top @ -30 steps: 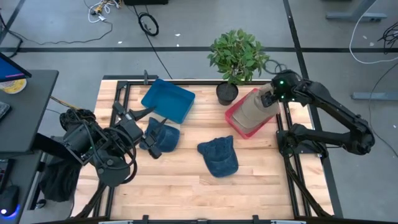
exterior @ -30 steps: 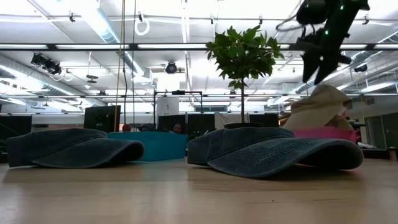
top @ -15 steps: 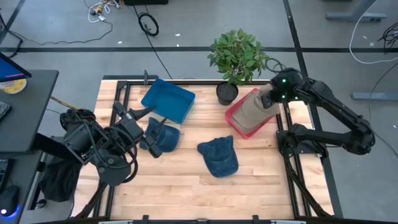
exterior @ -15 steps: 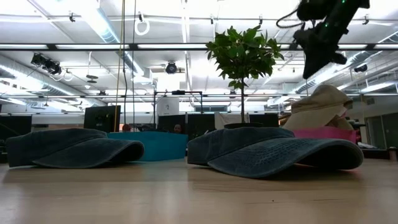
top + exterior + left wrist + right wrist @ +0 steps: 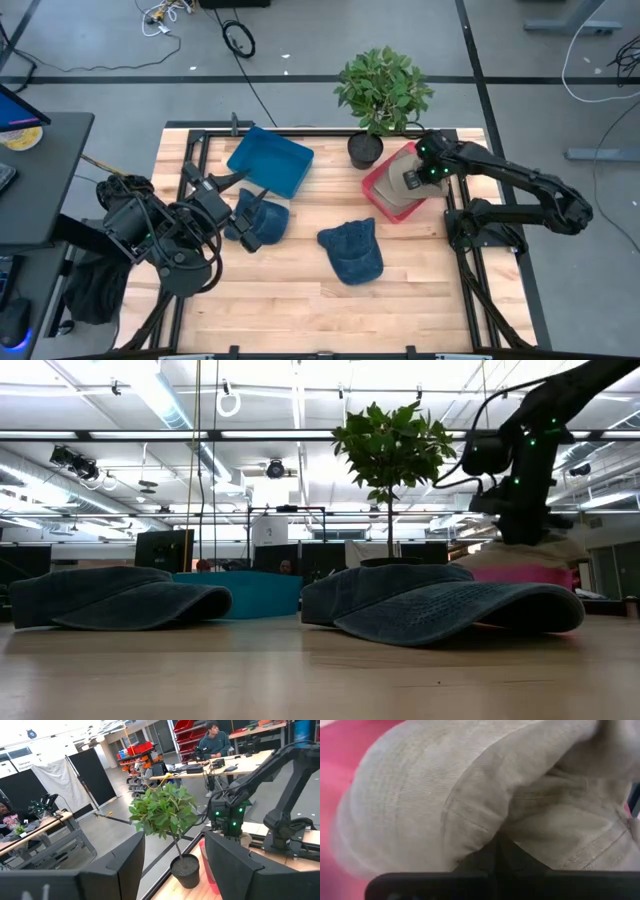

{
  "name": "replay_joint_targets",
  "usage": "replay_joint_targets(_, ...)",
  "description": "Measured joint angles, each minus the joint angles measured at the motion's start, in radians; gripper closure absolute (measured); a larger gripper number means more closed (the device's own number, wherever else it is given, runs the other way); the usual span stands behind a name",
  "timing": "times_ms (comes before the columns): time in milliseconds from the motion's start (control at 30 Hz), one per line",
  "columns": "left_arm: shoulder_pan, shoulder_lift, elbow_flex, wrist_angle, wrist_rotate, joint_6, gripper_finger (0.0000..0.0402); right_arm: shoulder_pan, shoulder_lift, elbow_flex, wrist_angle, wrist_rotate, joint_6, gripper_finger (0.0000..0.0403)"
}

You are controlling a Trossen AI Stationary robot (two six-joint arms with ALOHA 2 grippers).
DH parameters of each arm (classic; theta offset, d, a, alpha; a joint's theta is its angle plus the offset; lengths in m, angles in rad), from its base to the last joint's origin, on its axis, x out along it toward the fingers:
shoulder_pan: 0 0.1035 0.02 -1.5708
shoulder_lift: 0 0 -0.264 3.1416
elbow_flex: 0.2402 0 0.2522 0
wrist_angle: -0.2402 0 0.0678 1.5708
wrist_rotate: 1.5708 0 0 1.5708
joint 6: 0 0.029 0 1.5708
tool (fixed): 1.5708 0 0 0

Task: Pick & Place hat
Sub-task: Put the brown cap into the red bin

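A beige hat (image 5: 398, 196) lies in the red bin (image 5: 378, 190) at the table's far right, flattened under my right gripper (image 5: 412, 178), which is shut and stands on top of it. It fills the right wrist view as beige cloth (image 5: 445, 795). Two blue hats rest on the table, one at the left (image 5: 258, 220) and one in the middle (image 5: 352, 250). My left gripper (image 5: 213, 190) waits open beside the left blue hat, touching nothing. My right gripper presses its shut fingers (image 5: 496, 854) down on the beige hat's crown (image 5: 470, 815), coming from above and pointing down. The hat lies squashed low in the red bin (image 5: 520, 573) under the fingers. Nothing shows between the two fingers.
A blue bin (image 5: 270, 160) stands tilted at the far left. A potted plant (image 5: 380, 90) stands at the far edge, right beside the red bin. Black frame rails run along the table's left and right sides.
My right gripper has gone down open and toward the table's left and near edges onto the beige hat, then shut. The hat, which stood tall above the red bin's rim, is now pressed flat into the bin.
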Motion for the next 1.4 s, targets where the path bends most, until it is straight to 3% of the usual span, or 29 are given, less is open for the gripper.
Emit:
replay_joint_targets(400,0.000,0.000,0.000,0.002,0.000,0.000,0.0191,0.000,0.024,0.061,0.057,0.152,-0.211,0.0402)
replay_joint_targets(533,0.001,0.000,0.000,0.002,0.000,-0.001,0.0191,0.000,0.026,0.079,0.164,0.106,-0.391,0.0403)
replay_joint_targets(767,0.001,0.000,0.000,0.015,0.000,-0.002,0.0191,0.000,0.077,0.048,0.160,-0.036,-0.377,0.0403)
replay_joint_targets(1033,0.001,0.000,0.000,0.023,0.000,-0.001,0.0191,0.014,0.076,0.065,0.101,-0.020,-0.297,0.0403)
replay_joint_targets(1400,0.001,0.000,0.000,0.023,0.000,0.001,0.0191,0.031,-0.014,0.249,-0.061,0.001,-0.282,0.0403)
